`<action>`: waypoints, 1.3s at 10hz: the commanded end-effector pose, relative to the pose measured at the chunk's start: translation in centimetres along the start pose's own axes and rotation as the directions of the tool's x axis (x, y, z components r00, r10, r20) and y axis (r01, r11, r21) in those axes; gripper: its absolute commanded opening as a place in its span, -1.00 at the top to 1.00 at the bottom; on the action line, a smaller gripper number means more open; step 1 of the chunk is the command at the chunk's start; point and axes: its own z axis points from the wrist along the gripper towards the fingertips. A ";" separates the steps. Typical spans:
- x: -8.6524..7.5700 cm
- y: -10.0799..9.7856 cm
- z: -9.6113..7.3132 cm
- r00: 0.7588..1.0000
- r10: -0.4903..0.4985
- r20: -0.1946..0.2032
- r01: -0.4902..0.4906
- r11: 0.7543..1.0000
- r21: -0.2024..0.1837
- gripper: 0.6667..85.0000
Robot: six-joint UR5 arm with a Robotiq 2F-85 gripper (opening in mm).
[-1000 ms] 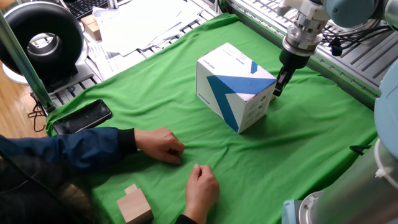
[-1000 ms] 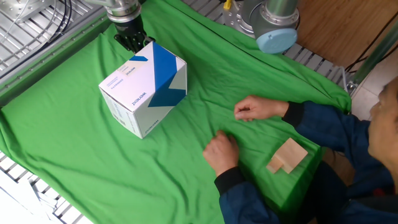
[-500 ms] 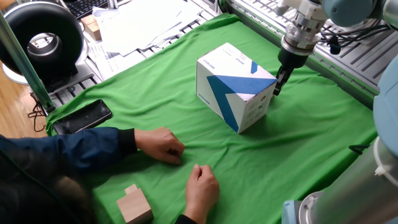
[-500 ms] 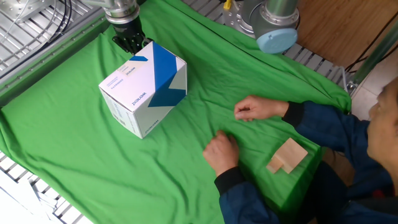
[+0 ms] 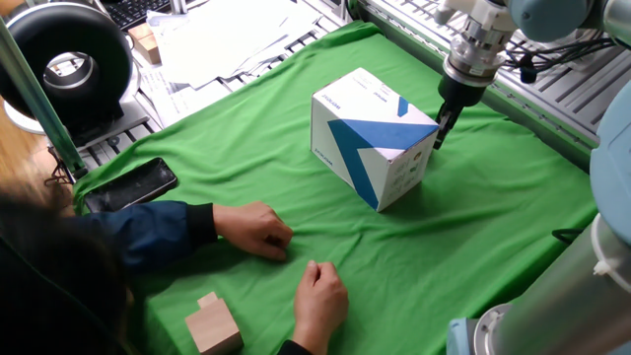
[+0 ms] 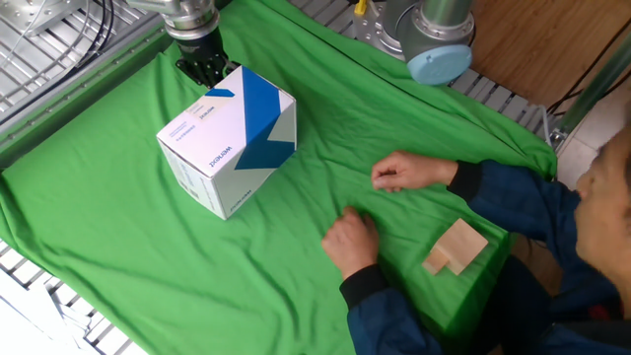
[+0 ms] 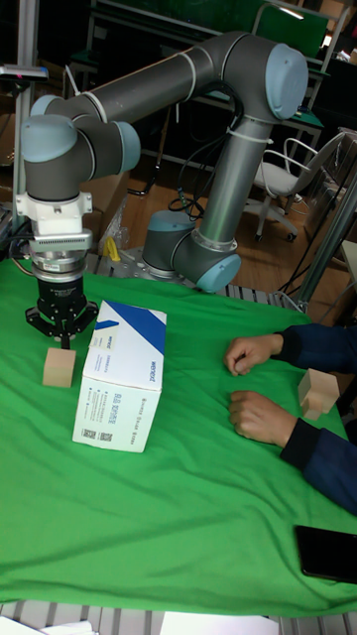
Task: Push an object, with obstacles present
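Note:
The object, a small light-wood cube (image 7: 59,367), lies on the green cloth just left of the obstacle in the tall fixed view. From both other fixed views it is hidden behind the box. The obstacle is a large white box with blue graphics (image 5: 375,138) (image 6: 232,138) (image 7: 119,372). My gripper (image 7: 63,340) hangs just behind the cube, at its far edge, with its fingers together and nothing held. It stands close beside the box's far corner (image 5: 438,138) (image 6: 204,74).
A person's two hands (image 5: 256,229) (image 5: 320,296) rest on the cloth near the front. A stepped wooden block (image 5: 213,325) (image 6: 454,247) sits by the person. A black phone (image 5: 130,184) lies at the cloth's edge. Metal rails border the far side.
The gripper has barely moved beside the box's far corner. The person's head has leaned further into one fixed view.

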 end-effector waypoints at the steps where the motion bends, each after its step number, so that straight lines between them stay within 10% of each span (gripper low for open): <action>1: 0.1 -0.7 -0.1 1.000 -0.028 -0.008 0.028 0.999 0.024 0.93; 7: -2.4 -0.5 -0.2 0.997 -0.066 0.037 0.065 0.997 0.030 0.49; 13: -3.3 -1.2 -0.2 0.995 -0.085 0.054 0.082 0.995 0.061 0.47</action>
